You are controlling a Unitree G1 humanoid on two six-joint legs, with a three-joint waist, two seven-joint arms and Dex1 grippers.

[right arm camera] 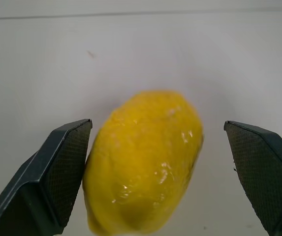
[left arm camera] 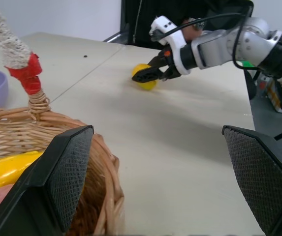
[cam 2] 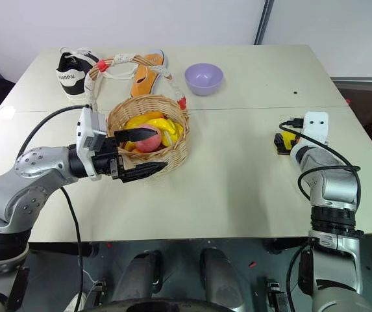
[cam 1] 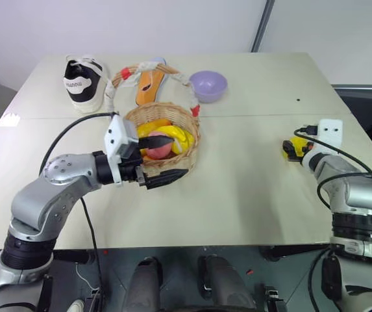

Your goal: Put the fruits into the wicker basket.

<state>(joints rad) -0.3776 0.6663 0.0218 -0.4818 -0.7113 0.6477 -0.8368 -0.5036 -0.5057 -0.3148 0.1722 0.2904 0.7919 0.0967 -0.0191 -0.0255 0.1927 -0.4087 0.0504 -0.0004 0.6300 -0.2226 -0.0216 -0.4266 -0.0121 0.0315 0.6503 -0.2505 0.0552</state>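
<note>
Right claw [right arm camera: 155,162], wide open, half hides the lemon [right arm camera: 143,162]; left claw [cam 1: 160,159] gapes empty.

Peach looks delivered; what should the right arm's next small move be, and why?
Probably shut the right gripper on the lemon. Its open fingers already sit on either side of the fruit on the table, while the peach lies in the wicker basket beside the open left gripper.

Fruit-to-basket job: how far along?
About halfway. Done: the peach lies in the wicker basket beside the bananas, and the left gripper is at the basket with open jaws, holding nothing. In hand: the right gripper has open jaws either side of the lemon, which sits on the table. Left: grasp the lemon, carry it over, drop it in.
</note>
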